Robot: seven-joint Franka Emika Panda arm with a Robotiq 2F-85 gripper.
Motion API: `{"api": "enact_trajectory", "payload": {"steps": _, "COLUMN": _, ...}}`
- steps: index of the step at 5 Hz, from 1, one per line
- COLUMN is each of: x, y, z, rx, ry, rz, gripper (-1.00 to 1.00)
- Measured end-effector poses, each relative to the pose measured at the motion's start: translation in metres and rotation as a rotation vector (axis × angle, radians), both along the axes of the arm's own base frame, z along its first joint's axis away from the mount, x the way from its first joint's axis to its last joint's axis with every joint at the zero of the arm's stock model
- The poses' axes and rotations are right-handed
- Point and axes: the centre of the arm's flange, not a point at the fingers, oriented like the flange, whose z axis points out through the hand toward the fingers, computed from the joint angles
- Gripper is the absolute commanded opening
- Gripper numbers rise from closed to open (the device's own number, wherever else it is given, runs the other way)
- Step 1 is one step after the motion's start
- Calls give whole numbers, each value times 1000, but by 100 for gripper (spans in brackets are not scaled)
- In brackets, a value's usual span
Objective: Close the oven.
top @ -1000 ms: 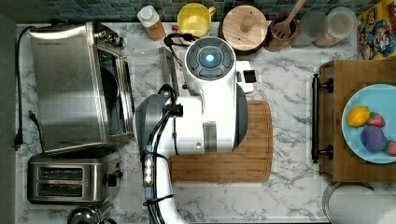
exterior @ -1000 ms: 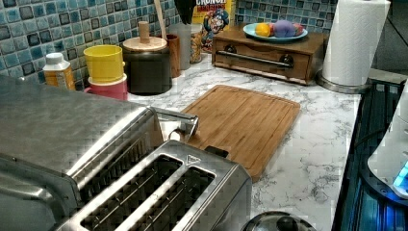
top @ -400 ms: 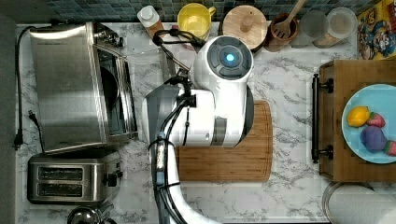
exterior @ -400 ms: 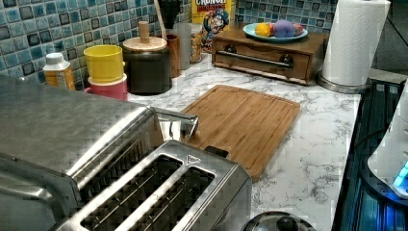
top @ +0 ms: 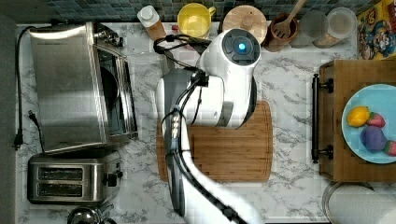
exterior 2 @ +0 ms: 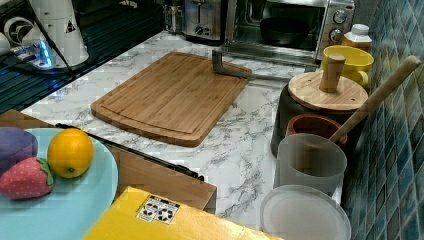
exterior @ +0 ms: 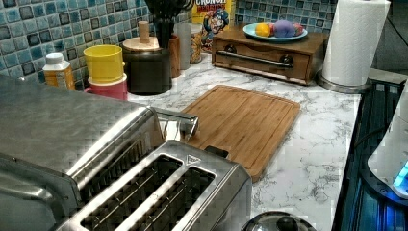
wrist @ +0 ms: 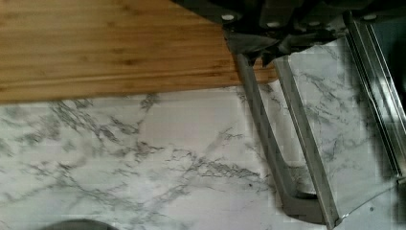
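The oven (top: 70, 88) is a big brushed-steel box at the top view's left, with knobs (exterior 2: 340, 17) and a black cord (top: 21, 116). Its glass door (top: 142, 70) hangs open, folded down flat over the marble. The long bar handle (exterior 2: 245, 72) rests close to the cutting board's corner and also stands out in the left view (exterior: 175, 118). In the wrist view the handle (wrist: 268, 139) and the glass pane (wrist: 335, 120) run away from my gripper (wrist: 261, 45), which sits right at the handle's near end. My white arm (top: 229, 84) hides the gripper in the top view.
A two-slot toaster (top: 70, 179) stands beside the oven. A bamboo cutting board (top: 224, 144) lies under my arm. A bottle (top: 149, 18), yellow cup (top: 196, 18), lidded jar (top: 245, 18) and utensil pot (top: 282, 28) line the tiled wall. A wooden box (top: 336, 116) carries a blue plate of fruit.
My arm has swung toward the top view's right and a little toward the tiled wall. The oven door and its handle stay down in the same place.
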Motion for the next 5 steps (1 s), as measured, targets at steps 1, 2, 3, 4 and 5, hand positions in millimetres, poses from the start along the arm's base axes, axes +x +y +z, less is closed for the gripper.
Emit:
{"api": "enact_trajectory", "payload": {"steps": 1, "x": 18, "y": 6, "z": -53, "rx": 181, "ry": -15, "rz": 133, "gripper": -100}}
{"api": "enact_trajectory", "payload": {"steps": 2, "x": 22, "y": 7, "z": -108, "rx": 327, "ry": -14, "rz": 213, "gripper": -100}}
{"api": "enact_trajectory", "payload": {"steps": 3, "x": 16, "y": -3, "z": -148, "rx": 412, "ry": 38, "rz": 170, "gripper": -100}}
{"api": "enact_trajectory", "payload": {"steps": 4, "x": 17, "y": -18, "z": -164, "rx": 440, "ry": 25, "rz": 96, "gripper": -100}}
{"api": "enact_trajectory", "payload": {"steps": 5, "x": 19, "y": -30, "z": -161, "rx": 446, "ry": 12, "rz": 76, "gripper": -100}}
